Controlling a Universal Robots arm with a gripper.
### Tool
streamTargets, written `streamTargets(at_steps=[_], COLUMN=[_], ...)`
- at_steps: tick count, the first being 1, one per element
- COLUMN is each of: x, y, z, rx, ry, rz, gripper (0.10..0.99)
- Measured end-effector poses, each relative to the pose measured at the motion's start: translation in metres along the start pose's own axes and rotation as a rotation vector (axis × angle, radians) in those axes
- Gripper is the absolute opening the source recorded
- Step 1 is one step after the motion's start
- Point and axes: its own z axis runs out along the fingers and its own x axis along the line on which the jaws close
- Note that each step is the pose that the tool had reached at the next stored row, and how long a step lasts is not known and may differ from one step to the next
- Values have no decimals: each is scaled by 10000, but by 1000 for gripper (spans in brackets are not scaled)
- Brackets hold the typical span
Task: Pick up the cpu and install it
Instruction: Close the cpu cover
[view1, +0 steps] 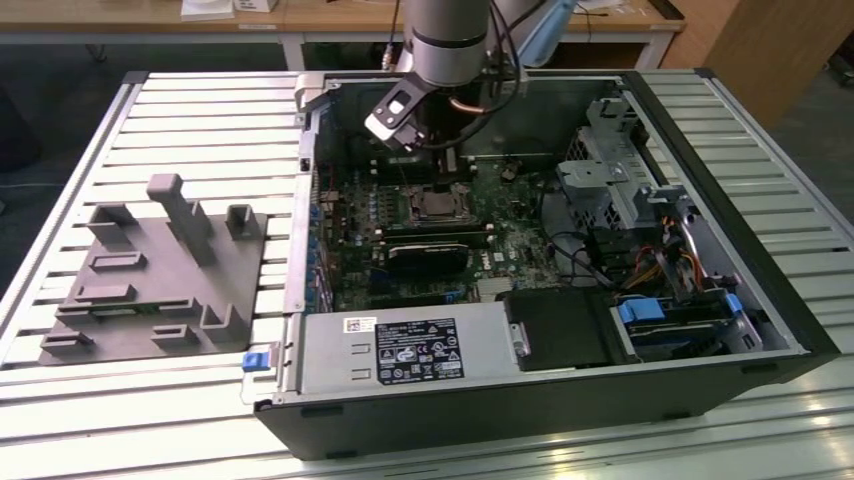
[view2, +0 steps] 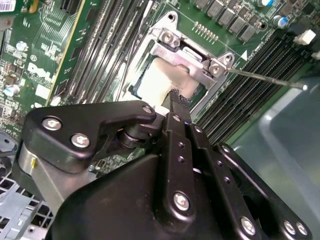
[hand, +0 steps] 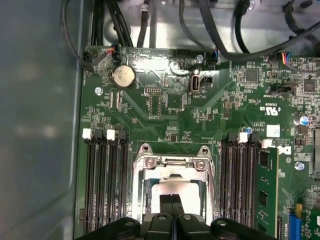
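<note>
The cpu (hand: 175, 188) is a pale square lying flat inside the motherboard socket, ringed by the socket's metal frame (hand: 172, 162). In the second wrist view the cpu (view2: 159, 82) shows just beyond the fingertips. My gripper (hand: 172, 199) hangs directly over the chip with its two black fingers pressed together and nothing between them; whether the tips touch the chip I cannot tell. The same gripper (view2: 176, 96) points down at the socket. In the exterior view the gripper (view1: 424, 150) reaches into the open computer case above the socket (view1: 434, 205).
A grey fixture plate (view1: 147, 270) with upright posts lies on the slatted table at the exterior view's left. Inside the case are a black card (view1: 427, 258), a power supply (view1: 400, 350), a drive cage (view1: 621, 190) and cables. Memory slots (hand: 105, 180) flank the socket; its thin lever (view2: 265, 80) sticks out.
</note>
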Motion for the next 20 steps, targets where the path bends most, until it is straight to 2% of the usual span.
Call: streamTargets(at_steps=[15, 20], x=[6, 7], y=[-222, -249], z=[79, 113], rx=[0, 0], ry=[0, 0], rz=[0, 0], gripper=[106, 106])
